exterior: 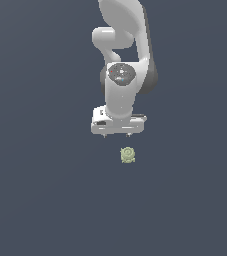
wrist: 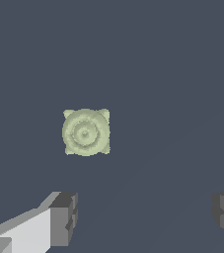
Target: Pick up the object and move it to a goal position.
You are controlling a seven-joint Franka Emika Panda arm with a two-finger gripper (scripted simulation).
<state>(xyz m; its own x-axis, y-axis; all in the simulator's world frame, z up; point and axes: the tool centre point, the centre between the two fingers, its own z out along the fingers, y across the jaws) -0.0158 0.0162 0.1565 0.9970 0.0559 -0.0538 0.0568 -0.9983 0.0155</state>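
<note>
One object (wrist: 86, 132): pale yellow-green, ringed top, lying free of the fingers;
Gripper (wrist: 143, 217): released, jaws spread wide, holding nothing

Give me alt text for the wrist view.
A small pale green object with a ringed top lies on a plain dark surface, untouched. The open gripper is apart from it, and the object is not between its grey fingertips.

no text, label, brand, number or sign can be read in either view. the dark round cap (exterior: 121, 73) on the arm's wrist joint carries a few tiny red and pale specks, too small to make out as letters or marks.
</note>
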